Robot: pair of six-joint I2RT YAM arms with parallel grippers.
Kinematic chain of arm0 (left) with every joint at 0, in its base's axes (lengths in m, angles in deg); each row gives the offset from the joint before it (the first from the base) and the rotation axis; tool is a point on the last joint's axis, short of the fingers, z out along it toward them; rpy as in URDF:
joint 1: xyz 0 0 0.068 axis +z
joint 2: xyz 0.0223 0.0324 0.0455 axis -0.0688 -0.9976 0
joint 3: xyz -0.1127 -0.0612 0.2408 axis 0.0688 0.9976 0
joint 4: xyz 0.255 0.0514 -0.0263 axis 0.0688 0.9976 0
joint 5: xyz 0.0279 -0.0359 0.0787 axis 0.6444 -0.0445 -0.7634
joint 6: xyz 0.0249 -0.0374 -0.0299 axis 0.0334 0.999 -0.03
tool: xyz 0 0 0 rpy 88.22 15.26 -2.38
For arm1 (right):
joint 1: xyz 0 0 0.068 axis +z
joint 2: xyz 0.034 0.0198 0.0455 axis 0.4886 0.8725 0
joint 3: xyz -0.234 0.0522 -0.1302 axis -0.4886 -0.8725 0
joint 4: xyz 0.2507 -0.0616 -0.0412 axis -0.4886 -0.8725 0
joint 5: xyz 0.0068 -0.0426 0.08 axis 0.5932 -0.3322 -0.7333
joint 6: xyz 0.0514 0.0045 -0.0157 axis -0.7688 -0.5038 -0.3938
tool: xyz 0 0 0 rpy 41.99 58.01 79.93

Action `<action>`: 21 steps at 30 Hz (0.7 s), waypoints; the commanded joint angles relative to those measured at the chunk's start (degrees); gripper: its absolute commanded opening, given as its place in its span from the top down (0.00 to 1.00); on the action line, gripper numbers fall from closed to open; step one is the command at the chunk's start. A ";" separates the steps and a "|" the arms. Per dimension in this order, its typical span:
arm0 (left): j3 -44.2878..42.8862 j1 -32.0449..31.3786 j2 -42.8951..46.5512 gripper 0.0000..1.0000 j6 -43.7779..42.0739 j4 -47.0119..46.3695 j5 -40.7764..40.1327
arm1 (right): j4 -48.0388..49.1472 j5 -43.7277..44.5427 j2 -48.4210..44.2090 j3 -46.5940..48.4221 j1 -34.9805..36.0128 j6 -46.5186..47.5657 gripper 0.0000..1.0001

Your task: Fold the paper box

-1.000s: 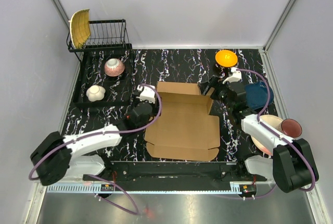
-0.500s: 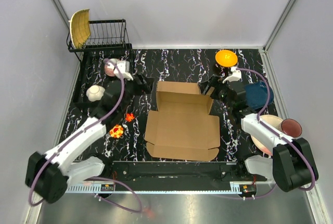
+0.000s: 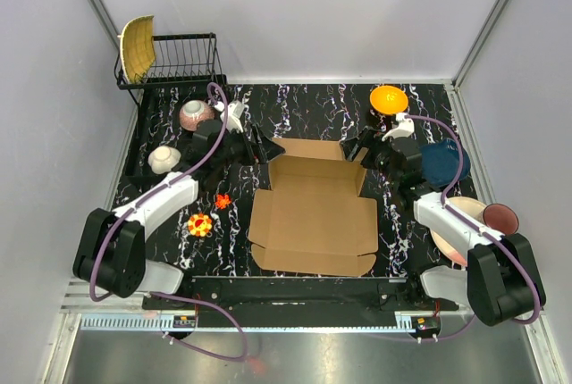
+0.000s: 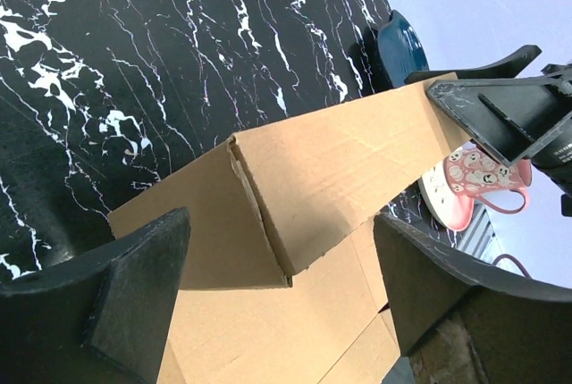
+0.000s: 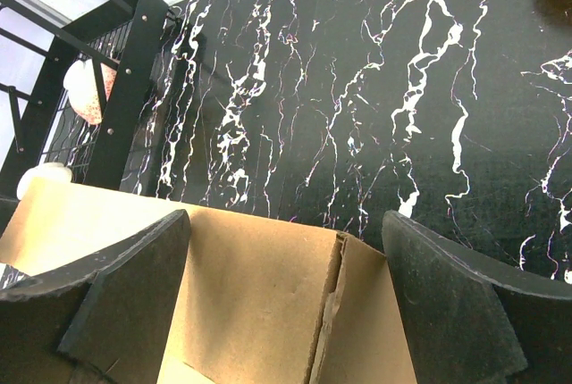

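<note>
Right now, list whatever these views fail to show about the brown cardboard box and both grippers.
- Top view: whether the left gripper or right gripper touches the brown corrugated cardboard box; too small and dark.
- Wrist views: the box's near flaps, cut off by the bottom edge.

Black, white-veined desk (image 3: 304, 112), top view. Lying on it: the paper box (image 3: 313, 219) at centre, opened flat with its far wall raised; a black tray (image 3: 174, 177) at far left; an orange bowl (image 3: 389, 98) at far right; a dark blue bowl (image 3: 445, 163) nearer; a pink plate (image 3: 469, 208) at the right edge; a small red piece (image 3: 222, 200) and a red-yellow piece (image 3: 199, 224) left of the box
</note>
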 commanded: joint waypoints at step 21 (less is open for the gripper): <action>-0.63 0.40 -8.16 0.69 2.02 -3.42 -0.19 | -11.82 4.15 -3.46 1.33 -0.11 1.80 0.02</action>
